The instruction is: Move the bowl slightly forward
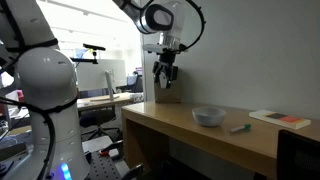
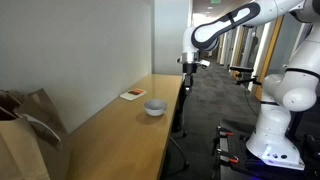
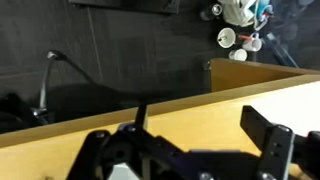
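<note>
The small pale grey-white bowl (image 1: 209, 116) sits on the wooden table (image 1: 170, 120), also seen in an exterior view (image 2: 154, 107). My gripper (image 1: 165, 78) hangs in the air well above the table's end, away from the bowl, with fingers spread and nothing between them; it also shows in an exterior view (image 2: 190, 64). In the wrist view the dark fingers (image 3: 195, 125) frame bare tabletop (image 3: 190, 110); the bowl is out of that view.
A flat book-like slab (image 1: 280, 119) lies at the far end of the table (image 2: 133, 95). A small green object (image 1: 238, 128) lies near the bowl. A brown paper bag (image 2: 25, 135) stands on the near end. A wall runs along the table.
</note>
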Motion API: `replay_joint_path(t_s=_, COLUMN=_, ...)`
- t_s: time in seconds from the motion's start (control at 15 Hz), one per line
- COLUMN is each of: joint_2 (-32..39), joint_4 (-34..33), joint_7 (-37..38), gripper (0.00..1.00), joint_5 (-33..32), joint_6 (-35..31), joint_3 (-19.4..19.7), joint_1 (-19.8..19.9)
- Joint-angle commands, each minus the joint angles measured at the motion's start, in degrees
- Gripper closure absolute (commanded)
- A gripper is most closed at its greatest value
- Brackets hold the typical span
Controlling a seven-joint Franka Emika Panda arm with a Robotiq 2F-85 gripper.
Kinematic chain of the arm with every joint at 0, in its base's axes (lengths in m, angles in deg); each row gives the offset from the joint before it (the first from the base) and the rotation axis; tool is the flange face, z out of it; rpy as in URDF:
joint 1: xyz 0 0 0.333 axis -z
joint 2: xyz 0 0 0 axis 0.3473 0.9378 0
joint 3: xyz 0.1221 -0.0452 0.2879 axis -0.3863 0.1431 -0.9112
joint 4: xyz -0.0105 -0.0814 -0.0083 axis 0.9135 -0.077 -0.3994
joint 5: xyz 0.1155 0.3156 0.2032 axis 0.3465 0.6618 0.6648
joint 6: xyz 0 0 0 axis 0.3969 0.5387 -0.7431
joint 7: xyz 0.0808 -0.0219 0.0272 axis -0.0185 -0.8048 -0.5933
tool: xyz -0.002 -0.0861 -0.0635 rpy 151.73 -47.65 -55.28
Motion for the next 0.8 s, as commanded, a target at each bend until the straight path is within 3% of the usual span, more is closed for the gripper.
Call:
replay_joint_path(t_s=0.0, joint_2=0.07, joint_4=-0.11, joint_7=-0.34, gripper=0.0, joint_5=0.38, joint_6=0.18, joint_3=-1.13, joint_1=1.22)
replay_joint_path(t_s=0.33, joint_2=0.07, joint_4=-0.11, joint_7=-0.34, gripper=0.0, joint_5=0.38, joint_6=0.18, joint_3=-1.13, joint_1=1.22)
replay_joint_path(t_s=0.73, joint_2=5.45, joint_4=-3.33, joint_7=1.26, gripper=0.0, joint_5=0.11, joint_6=-10.16, joint_3=0.03, joint_1=4.22)
